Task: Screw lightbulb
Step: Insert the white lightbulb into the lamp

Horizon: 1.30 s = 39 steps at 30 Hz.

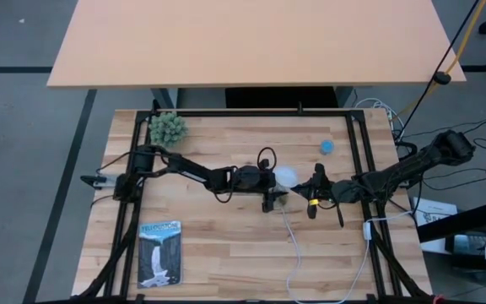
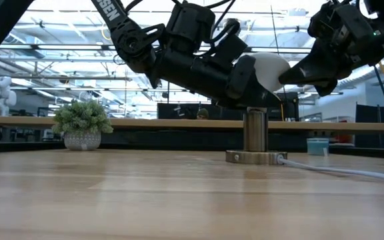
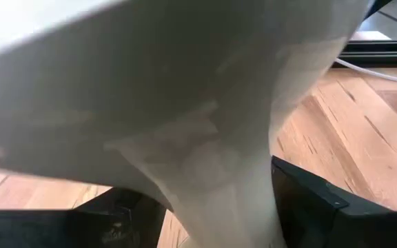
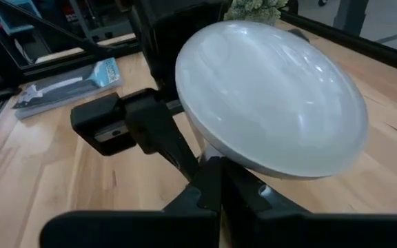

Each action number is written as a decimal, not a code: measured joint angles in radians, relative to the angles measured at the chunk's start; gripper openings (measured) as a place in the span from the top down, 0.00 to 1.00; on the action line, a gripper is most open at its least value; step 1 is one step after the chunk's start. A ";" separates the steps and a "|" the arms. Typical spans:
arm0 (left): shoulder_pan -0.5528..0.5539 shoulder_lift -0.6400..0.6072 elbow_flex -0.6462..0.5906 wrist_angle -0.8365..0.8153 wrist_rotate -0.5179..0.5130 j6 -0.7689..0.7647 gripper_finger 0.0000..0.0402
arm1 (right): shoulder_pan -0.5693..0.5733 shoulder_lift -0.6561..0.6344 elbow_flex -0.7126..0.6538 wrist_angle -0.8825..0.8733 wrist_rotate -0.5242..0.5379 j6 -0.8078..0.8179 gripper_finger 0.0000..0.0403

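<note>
**Bulb held over socket for threading**

Pinched at the neck by left gripper [image 2: 245, 83], lightbulb [image 2: 269, 70] hanging tilted just above the socket [image 2: 254, 130], presumably to seat its base. Right gripper [image 2: 295, 75] beside the dome; fingers shut.

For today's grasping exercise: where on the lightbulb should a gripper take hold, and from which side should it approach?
Grip the lightbulb on its tapering neck below the dome, coming in sideways, as the left gripper does. The neck is narrow enough for two fingers; the dome is wide and smooth. That probably leaves the base free to turn over the socket. The right gripper waits opposite.
</note>
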<state>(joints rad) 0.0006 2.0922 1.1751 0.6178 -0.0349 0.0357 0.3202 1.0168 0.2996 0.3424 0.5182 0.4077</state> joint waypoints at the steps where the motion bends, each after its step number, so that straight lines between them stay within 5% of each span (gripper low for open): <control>1: 0.000 0.000 0.000 0.000 0.000 0.000 0.42 | 0.000 0.000 0.000 -0.008 0.000 0.000 1.00; 15: -0.013 0.000 0.000 0.003 -0.001 0.079 0.42 | -0.071 0.000 -0.001 -0.144 0.009 0.016 1.00; 29: -0.015 0.000 0.000 0.006 -0.011 0.122 0.42 | -0.110 0.000 0.100 -0.160 0.005 -0.195 1.00; 39: -0.014 0.000 0.000 0.012 -0.012 0.136 0.42 | -0.109 0.000 0.118 -0.286 -0.031 -0.073 1.00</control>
<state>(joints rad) -0.0135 2.0922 1.1748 0.6303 -0.0471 0.1715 0.2111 1.0168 0.4179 0.0566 0.4873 0.3345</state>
